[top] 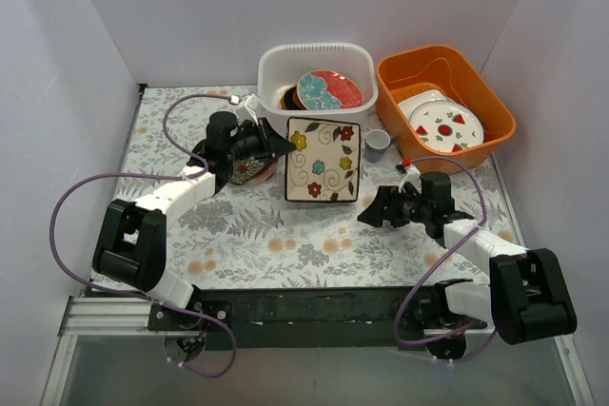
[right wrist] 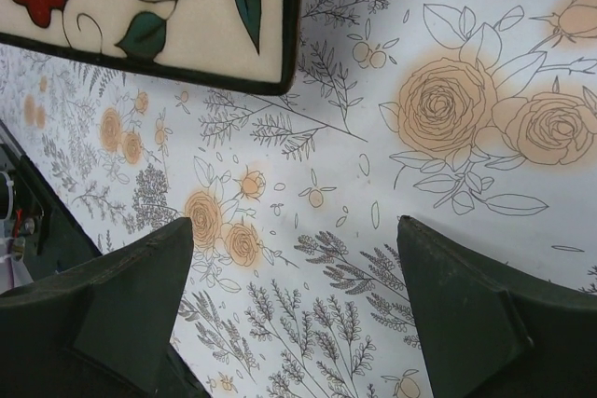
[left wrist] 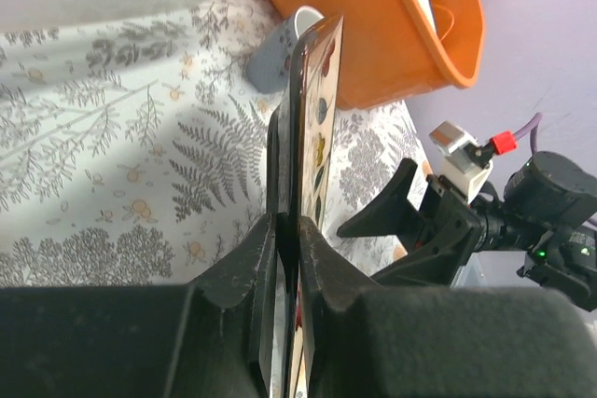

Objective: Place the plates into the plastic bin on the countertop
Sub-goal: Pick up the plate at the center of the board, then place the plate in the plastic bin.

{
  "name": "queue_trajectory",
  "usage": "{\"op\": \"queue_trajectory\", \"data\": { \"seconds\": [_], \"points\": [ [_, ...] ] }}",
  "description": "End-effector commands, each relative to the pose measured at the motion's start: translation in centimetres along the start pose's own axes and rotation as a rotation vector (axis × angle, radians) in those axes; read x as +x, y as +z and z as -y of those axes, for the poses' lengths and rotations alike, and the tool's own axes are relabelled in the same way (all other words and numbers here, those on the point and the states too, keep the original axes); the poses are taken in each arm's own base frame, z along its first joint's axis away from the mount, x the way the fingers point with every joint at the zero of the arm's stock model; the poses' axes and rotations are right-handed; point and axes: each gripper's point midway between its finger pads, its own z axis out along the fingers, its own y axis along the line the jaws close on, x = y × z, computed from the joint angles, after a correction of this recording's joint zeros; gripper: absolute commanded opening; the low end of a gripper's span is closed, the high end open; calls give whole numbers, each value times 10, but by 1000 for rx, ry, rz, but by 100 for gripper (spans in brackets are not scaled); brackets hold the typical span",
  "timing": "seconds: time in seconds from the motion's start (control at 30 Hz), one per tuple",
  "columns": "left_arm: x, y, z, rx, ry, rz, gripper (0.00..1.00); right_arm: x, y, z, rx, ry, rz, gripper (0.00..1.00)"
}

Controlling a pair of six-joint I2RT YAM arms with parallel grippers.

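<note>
**The flower plate is pinched at its edge**

The cream square plate (top: 324,161) has a dark rim. It is painted with red, yellow and blue flowers, green leaves and curly lines. It is over the countertop (top: 266,244), just in front of the white plastic bin (top: 319,48), not inside it. It is lifted, not lying flat.

The left gripper (top: 284,145) has its two fingers squeezed tight on the plate's left edge. From the left wrist, the plate looks thin, seen from its side.

Round plates sit in the bin, with a red and teal plate (top: 328,90) on top. A dark round plate (top: 249,173) lies under the left gripper. A small cup (top: 378,145) stands just beside the square plate's far right corner. The orange tub (top: 495,111) to the right holds white plates with red fruit marks (top: 442,125).

The right gripper (top: 366,214) hangs near the square plate's near right corner. Its fingers are wide apart and hold nothing.
</note>
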Motion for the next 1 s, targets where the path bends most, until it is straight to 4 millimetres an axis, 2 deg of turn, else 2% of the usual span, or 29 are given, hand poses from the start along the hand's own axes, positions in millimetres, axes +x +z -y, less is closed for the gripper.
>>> {"op": "queue_trajectory", "data": {
  "seconds": [0.0, 0.2, 0.47, 0.53, 0.73, 0.8, 0.83, 0.87, 0.97],
  "points": [
    [-79, -17, 70, 181, 119, 192, 0, -13, 1, -7, -41, -42, 36, 96],
    [-106, -6, 70, 195, 119, 221, 0, -8, -1, -9, -52, -36, 36, 96],
    [-133, 6, 50, 213, 70, 273, 0, 2, -5, -8, -49, -20, 29, 96],
    [-142, 6, 51, 234, 73, 289, 0, 4, -6, -6, -35, -19, 30, 96],
    [-153, 18, 41, 258, 48, 290, 0, 6, -14, -2, 19, -26, 63, 96],
    [-159, 21, 45, 279, 45, 295, 0, 10, -15, 0, 31, -18, 60, 96],
    [-157, 27, 39, 277, 32, 284, 0, 10, -17, 1, 35, -18, 63, 96],
    [-161, 28, 44, 297, 41, 280, 0, 12, -17, 1, 39, -16, 58, 96],
    [-166, 33, 42, 314, 26, 278, 0, 14, -18, 1, 44, -13, 56, 96]
  ]
}}
